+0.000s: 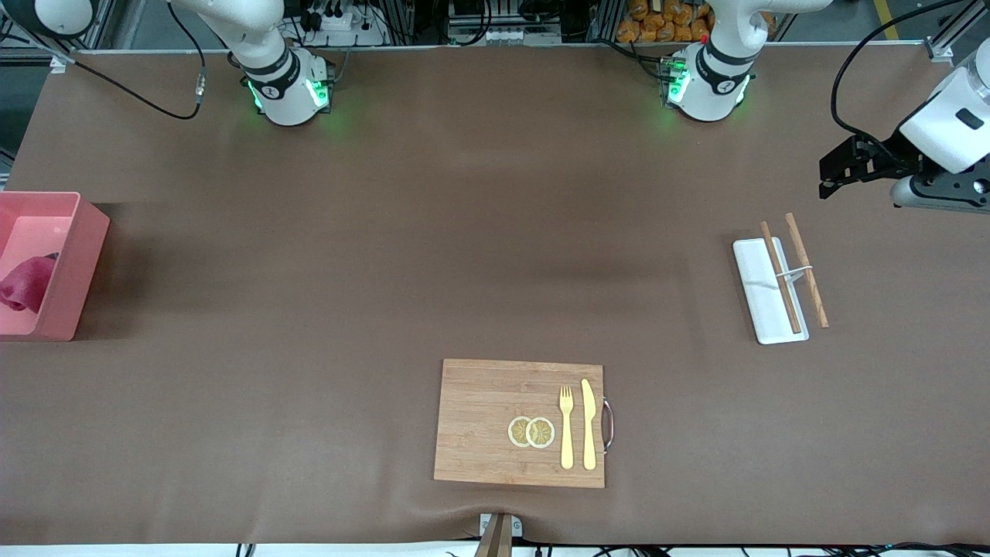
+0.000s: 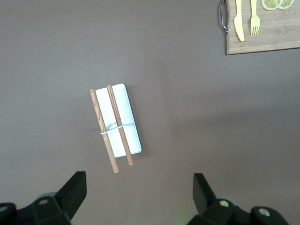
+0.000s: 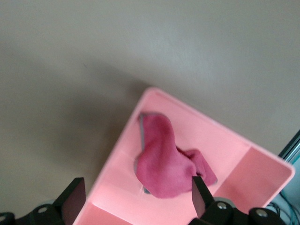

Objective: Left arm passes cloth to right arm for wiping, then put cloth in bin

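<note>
Both grippers are empty and spread wide as I read them. My right gripper (image 3: 133, 199) hangs above the bin (image 1: 77, 267) at the right arm's end of the table, out of the front view. The cloth (image 3: 164, 164) lies crumpled inside the bin, against its floor, touching nothing of mine. The drop looks done to me, so the step in hand is a clean retreat. I would lift straight up before swinging inward, so the fingers (image 3: 200, 194) clear the bin's wall and do not snag a fold and drag the cloth back out.

My left gripper (image 1: 851, 166) waits in the air over bare table at the left arm's end, near the white tray (image 1: 754, 309), which carries banded chopsticks (image 1: 804, 267) partly overhanging its edge.

For room, the wide middle of the table is bare; the only things near the front edge are the cutting board (image 1: 479, 425) with its fork (image 1: 566, 425), knife (image 1: 588, 422) and lemon slices (image 1: 531, 432). The bin sits at the table's edge, so I keep my retreat inboard.
</note>
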Robot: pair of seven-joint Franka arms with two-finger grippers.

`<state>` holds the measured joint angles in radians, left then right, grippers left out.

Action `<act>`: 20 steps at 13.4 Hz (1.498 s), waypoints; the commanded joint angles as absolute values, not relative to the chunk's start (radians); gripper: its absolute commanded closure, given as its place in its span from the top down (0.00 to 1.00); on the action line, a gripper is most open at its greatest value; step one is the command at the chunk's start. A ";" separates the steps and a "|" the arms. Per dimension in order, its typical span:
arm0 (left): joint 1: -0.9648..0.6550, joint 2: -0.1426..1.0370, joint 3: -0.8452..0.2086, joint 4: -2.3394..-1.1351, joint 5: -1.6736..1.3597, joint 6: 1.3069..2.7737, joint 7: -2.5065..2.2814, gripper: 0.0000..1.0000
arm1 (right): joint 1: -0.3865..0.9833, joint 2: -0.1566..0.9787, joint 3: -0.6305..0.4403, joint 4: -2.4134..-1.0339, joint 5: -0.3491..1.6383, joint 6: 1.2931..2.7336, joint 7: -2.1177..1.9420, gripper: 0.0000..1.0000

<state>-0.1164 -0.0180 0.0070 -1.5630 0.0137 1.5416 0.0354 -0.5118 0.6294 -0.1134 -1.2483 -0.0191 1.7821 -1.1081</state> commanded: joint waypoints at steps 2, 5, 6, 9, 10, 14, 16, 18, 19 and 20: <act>-0.107 -0.026 0.002 -1.569 0.015 1.552 0.041 1.00 | -0.349 0.577 -0.115 -1.255 -0.011 1.660 -0.860 1.00; -0.107 -0.025 0.002 -1.568 0.015 1.557 0.041 1.00 | -0.221 0.537 -0.115 -1.256 -0.012 1.583 -0.622 1.00; -0.107 -0.026 0.002 -1.569 0.015 1.557 0.041 1.00 | -0.184 0.528 -0.115 -1.256 -0.011 1.560 -0.561 1.00; -0.107 -0.026 0.002 -1.569 0.015 1.557 0.041 1.00 | -0.111 0.497 -0.115 -1.270 -0.003 1.529 -0.425 1.00; -0.107 -0.026 0.002 -1.569 0.015 1.557 0.041 1.00 | -0.086 0.480 -0.114 -1.291 0.000 1.526 -0.370 1.00; -0.107 -0.025 0.002 -1.569 0.015 1.557 0.041 1.00 | -0.021 0.266 -0.112 -1.562 0.034 1.632 -0.160 1.00; -0.106 -0.025 0.002 -1.569 0.015 1.557 0.041 1.00 | -0.026 0.165 -0.110 -1.656 0.067 1.641 -0.149 1.00; -0.106 -0.025 0.002 -1.569 0.015 1.557 0.041 1.00 | -0.099 0.066 -0.024 -1.715 0.069 1.649 -0.070 1.00; -0.106 -0.025 0.002 -1.569 0.015 1.557 0.041 1.00 | -0.135 0.013 0.024 -1.742 0.069 1.648 -0.028 1.00; -0.106 -0.025 0.002 -1.569 0.015 1.557 0.041 1.00 | -0.141 -0.032 0.028 -1.765 0.069 1.646 -0.026 1.00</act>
<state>-0.1133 -0.0180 0.0071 -1.5666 0.0137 1.5485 0.0358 -0.0878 0.1020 -0.0314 -1.6494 0.0571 1.6153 -0.0755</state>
